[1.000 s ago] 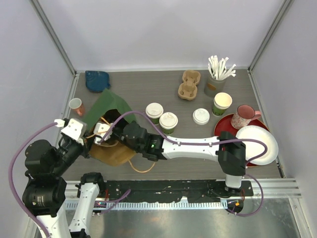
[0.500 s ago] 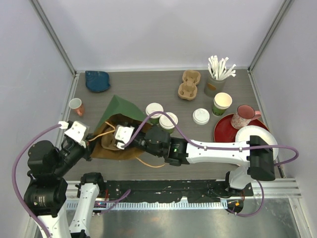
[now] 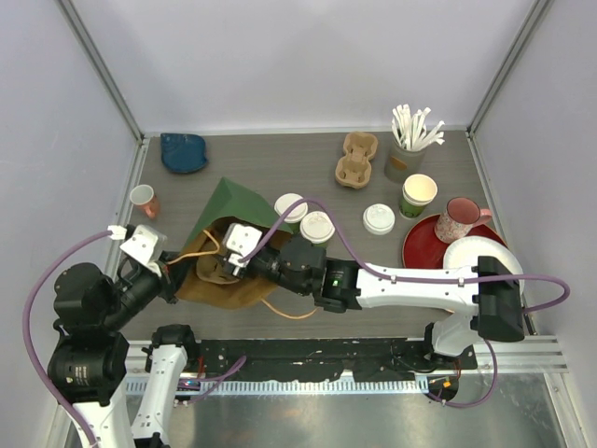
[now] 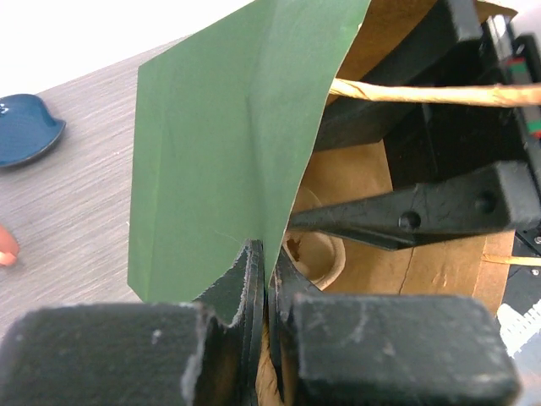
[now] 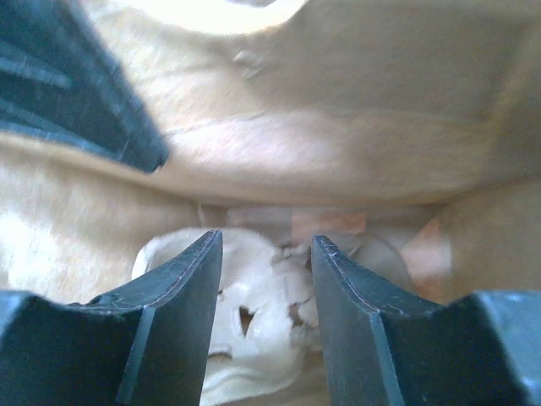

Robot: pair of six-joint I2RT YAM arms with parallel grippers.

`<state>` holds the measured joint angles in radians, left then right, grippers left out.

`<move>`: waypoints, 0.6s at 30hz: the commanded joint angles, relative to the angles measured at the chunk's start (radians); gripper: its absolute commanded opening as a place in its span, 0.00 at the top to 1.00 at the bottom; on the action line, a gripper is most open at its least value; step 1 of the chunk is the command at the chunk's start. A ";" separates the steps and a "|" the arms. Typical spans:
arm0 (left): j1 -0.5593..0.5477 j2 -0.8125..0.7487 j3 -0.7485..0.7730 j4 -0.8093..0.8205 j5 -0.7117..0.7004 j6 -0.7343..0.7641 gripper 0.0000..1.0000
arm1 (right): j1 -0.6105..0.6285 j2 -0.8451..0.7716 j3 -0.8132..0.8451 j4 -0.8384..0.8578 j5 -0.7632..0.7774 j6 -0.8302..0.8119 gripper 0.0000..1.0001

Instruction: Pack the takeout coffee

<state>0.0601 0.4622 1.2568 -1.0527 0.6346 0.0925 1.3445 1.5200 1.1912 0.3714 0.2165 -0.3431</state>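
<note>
Two lidded dark-green coffee cups (image 3: 285,202) (image 3: 317,227) stand on the table just right of the paper bag (image 3: 229,201), which is green outside and brown inside. My left gripper (image 3: 177,271) is shut on the bag's green edge (image 4: 228,144) and holds the mouth open; its jaws (image 4: 269,254) pinch the paper. My right gripper (image 3: 215,266) reaches into the bag mouth and is open (image 5: 262,245). A pale pulp cup carrier (image 5: 254,321) lies at the bottom of the bag between its fingers. The carrier also shows in the left wrist view (image 4: 319,254).
A loose white lid (image 3: 379,218), a stack of lidless green cups (image 3: 418,196), a pink mug (image 3: 457,219) on a red plate (image 3: 424,245), a white plate (image 3: 485,271), a second carrier (image 3: 356,159), a straw holder (image 3: 408,154), a blue dish (image 3: 184,152), a small pink cup (image 3: 143,199).
My right gripper has drawn back to the right from deep in the bag toward its mouth. The bag's green side has lifted and shifted right. My left gripper keeps its hold.
</note>
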 commanded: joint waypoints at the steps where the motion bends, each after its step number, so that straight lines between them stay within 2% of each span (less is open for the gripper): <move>1: 0.000 -0.013 0.000 0.043 0.053 -0.030 1.00 | 0.004 -0.018 0.041 0.162 0.168 0.067 0.48; 4: 0.000 -0.011 0.001 0.043 0.068 -0.040 1.00 | 0.005 0.048 0.071 0.242 0.228 0.030 0.49; 7: 0.000 -0.016 0.007 0.036 0.063 -0.031 1.00 | 0.010 0.126 0.210 0.109 0.280 0.029 0.51; 10: -0.002 -0.020 0.026 0.013 0.040 0.025 1.00 | 0.010 0.201 0.449 -0.162 0.340 0.104 0.51; 11: 0.000 -0.022 0.029 0.007 0.033 0.044 1.00 | 0.012 0.213 0.482 -0.286 0.336 0.119 0.51; 18: -0.002 -0.062 -0.010 0.003 -0.056 0.257 1.00 | 0.012 0.197 0.490 -0.436 0.222 0.234 0.49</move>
<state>0.0608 0.4324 1.2587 -1.0523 0.5930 0.1997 1.3510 1.7531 1.6310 0.0643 0.4843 -0.2008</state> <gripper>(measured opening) 0.040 0.502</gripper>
